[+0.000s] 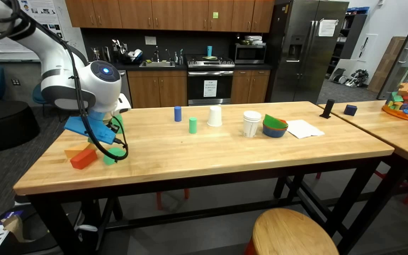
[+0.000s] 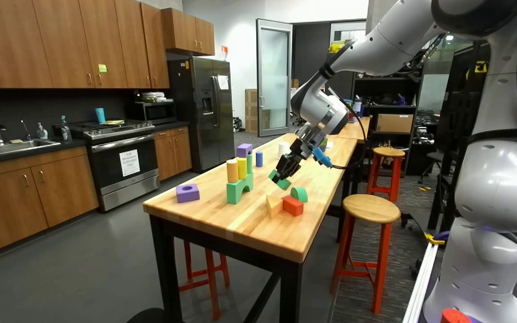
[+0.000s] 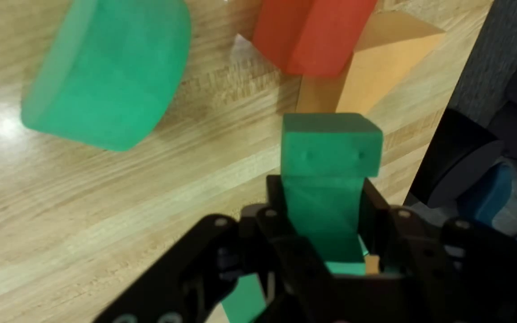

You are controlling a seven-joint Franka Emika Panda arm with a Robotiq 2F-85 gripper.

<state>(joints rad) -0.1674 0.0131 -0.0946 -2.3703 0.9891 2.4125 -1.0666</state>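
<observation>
In an exterior view the arm (image 1: 97,85) enters from the left and bends down over the left end of the table (image 1: 204,152), a blue part (image 1: 99,129) slanting below its wrist. Also in an exterior view, it reaches in from the right, the gripper (image 2: 284,173) tilted, tips down and leftward, a green block (image 2: 284,184) between them. In the wrist view the fingers (image 3: 276,193) clamp the green block from both sides; beyond lie a red block (image 3: 314,38) and an orange wedge (image 3: 386,60), a green half-round (image 3: 110,80) to the left.

Grips a green block (image 3: 330,154) in the claw (image 3: 323,197), tilted and raised above the wooden table (image 3: 128,215), with one end jutting out and two small dimples in a flat, rectangular face
</observation>
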